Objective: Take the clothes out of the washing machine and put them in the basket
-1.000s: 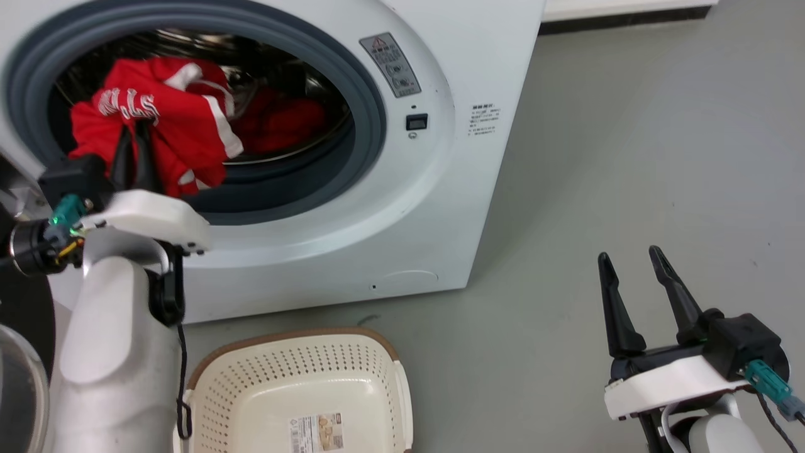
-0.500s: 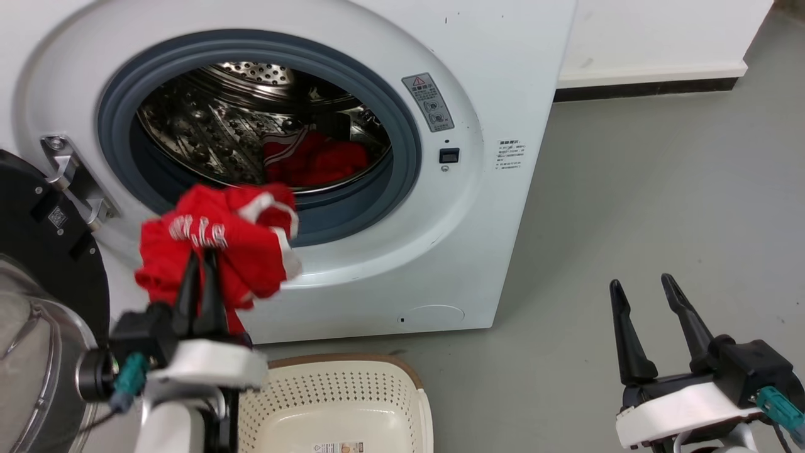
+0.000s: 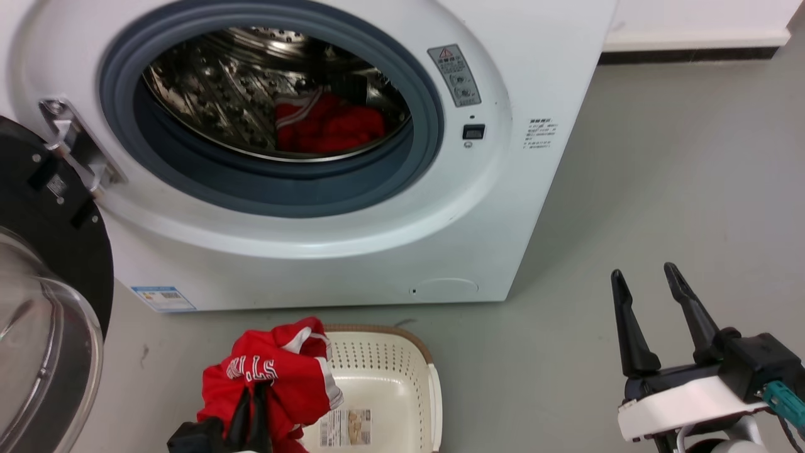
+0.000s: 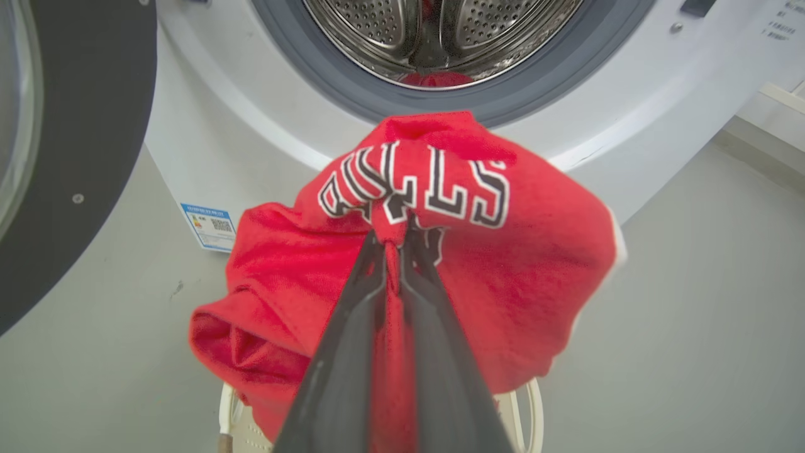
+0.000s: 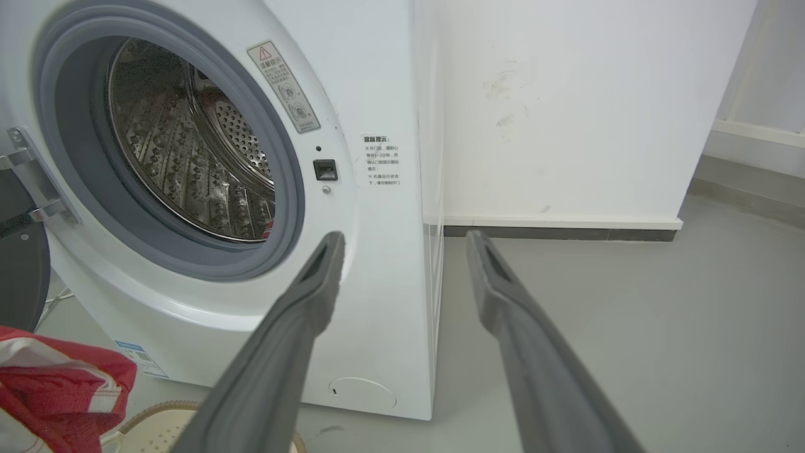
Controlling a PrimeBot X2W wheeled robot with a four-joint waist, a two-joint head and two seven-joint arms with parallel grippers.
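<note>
My left gripper (image 3: 250, 393) is shut on a bright red BULLS garment (image 3: 270, 380), which hangs bunched over the left rim of the cream basket (image 3: 402, 365). In the left wrist view the fingers pinch a fold of that garment (image 4: 522, 264) just under its lettering, gripper (image 4: 395, 226). A second red garment (image 3: 330, 126) lies deep in the steel drum of the white washing machine (image 3: 478, 214). My right gripper (image 3: 643, 277) stands open and empty over the floor at the lower right; it is also open in the right wrist view (image 5: 405, 242).
The machine's black-rimmed glass door (image 3: 38, 302) hangs open at the left. Grey floor (image 3: 660, 176) stretches to the right of the machine. A white wall with a dark skirting strip (image 5: 566, 233) stands behind.
My left gripper has carried the BULLS garment out of the drum and down, from the seal's opening to the basket's left rim. The head camera has shifted too. The right gripper stays open.
</note>
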